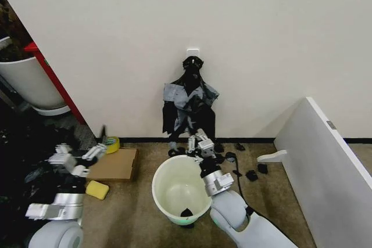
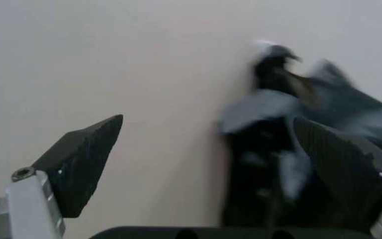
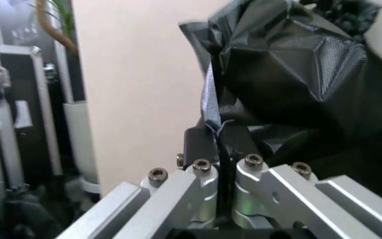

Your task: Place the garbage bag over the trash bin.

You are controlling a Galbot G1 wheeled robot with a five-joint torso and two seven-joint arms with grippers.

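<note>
The cream trash bin (image 1: pixel 174 193) stands open on the floor just below the wall, with a small black scrap on its pale bottom. Above it a bunch of black bags (image 1: pixel 189 101) hangs from a wall hook. My right gripper (image 1: pixel 197 142) reaches over the bin's far rim to the bottom of that bunch. In the right wrist view it (image 3: pixel 219 137) is shut on a thin fold of glossy black plastic, the garbage bag (image 3: pixel 284 69). Off to the left my left gripper (image 1: pixel 100 143) is raised above the cardboard and is open (image 2: pixel 208 121) with nothing in it.
A flat cardboard box (image 1: pixel 116 164), a yellow tape roll (image 1: pixel 111 143) and a yellow sponge (image 1: pixel 97 189) lie left of the bin. Small black scraps (image 1: pixel 251 173) lie to its right. A white board (image 1: pixel 325 161) leans at the right. A large white tub (image 1: pixel 29 82) with a red post stands far left.
</note>
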